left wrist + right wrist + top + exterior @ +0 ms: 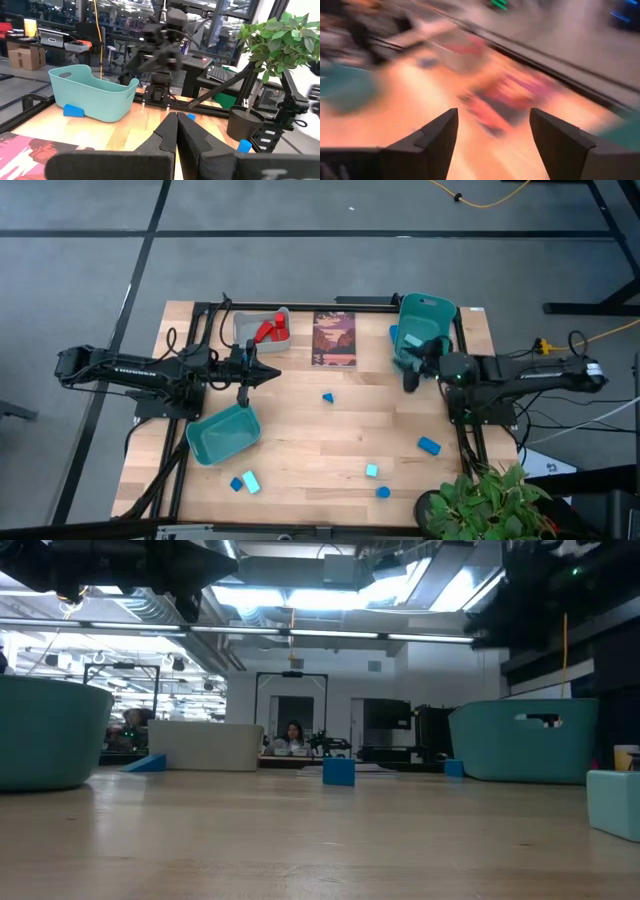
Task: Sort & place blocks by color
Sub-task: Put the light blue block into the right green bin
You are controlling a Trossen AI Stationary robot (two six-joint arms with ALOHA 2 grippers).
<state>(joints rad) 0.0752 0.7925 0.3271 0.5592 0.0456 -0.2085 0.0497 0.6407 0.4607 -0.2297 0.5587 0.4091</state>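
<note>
Nearest, we see the right end effector (492, 137) spread wide, empty, beside the teal bin (425, 315). Left end effector (243, 395) is closed, empty. Blocks (378, 470) lie scattered across the tabletop (330, 440).

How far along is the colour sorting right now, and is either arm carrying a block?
Done: red blocks lie in the grey bin. In hand: nothing; the right gripper is open and empty beside the far teal bin, and the left gripper is shut and empty above the bare table. Left: loose dark blue blocks and light cyan blocks are scattered on the wooden table.
</note>
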